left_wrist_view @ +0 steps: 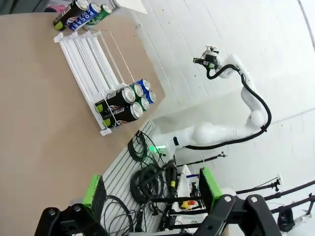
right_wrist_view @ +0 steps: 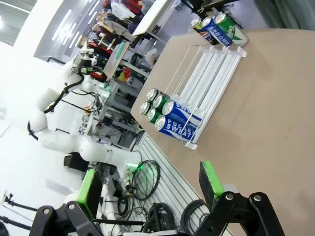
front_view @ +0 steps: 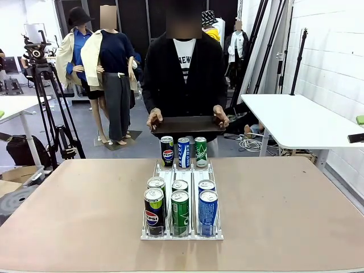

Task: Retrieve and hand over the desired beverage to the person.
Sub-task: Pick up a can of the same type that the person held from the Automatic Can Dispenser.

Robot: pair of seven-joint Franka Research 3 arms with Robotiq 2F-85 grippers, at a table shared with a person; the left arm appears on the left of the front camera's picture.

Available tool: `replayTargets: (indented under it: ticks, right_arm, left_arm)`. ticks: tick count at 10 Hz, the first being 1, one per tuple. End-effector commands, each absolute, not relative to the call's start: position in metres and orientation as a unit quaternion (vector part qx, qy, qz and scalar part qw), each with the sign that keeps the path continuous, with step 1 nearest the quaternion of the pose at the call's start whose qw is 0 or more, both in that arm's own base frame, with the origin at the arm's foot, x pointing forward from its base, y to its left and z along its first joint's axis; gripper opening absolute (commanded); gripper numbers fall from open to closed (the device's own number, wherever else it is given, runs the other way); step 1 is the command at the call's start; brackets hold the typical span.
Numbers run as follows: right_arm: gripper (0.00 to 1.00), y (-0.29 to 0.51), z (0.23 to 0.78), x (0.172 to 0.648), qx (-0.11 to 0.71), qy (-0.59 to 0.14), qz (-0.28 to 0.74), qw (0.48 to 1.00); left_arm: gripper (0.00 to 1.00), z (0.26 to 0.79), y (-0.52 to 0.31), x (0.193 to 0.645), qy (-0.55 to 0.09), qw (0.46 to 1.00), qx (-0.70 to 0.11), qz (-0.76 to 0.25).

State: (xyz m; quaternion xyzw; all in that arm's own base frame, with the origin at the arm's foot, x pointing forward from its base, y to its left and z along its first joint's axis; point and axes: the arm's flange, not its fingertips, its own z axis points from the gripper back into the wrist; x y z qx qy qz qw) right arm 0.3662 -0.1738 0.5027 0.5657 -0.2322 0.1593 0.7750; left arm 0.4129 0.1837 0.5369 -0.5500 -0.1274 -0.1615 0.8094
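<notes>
My left fingers (left_wrist_view: 94,191) and right fingers (right_wrist_view: 208,178) hang spread, empty. The person (front_view: 183,74) holds a tray (front_view: 187,124) behind the cans (front_view: 180,211).

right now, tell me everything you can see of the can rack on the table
The rack is a white and clear plastic-looking frame with three lanes, lying flat on the table, running toward the person. Six cans stand at its near end, two per lane; the stretch behind them is bare. Three more cans stand at its far end.
</notes>
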Motion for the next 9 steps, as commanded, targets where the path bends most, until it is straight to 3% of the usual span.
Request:
replayTargets:
  ticks: [1,9]
  right_arm:
    - [1.00,-0.1698,0.5044,0.3653,0.556,-0.241,0.159,0.780]
    - [1.00,-0.1698,0.5044,0.3653,0.556,-0.241,0.159,0.780]
  left_arm:
    - [1.00,0.5434,0.1880,0.4201,-0.123,0.802,-0.560,-0.167]
    - [1.00,0.5369,0.1837,0.4129,-0.127,0.809,-0.550,-0.162]
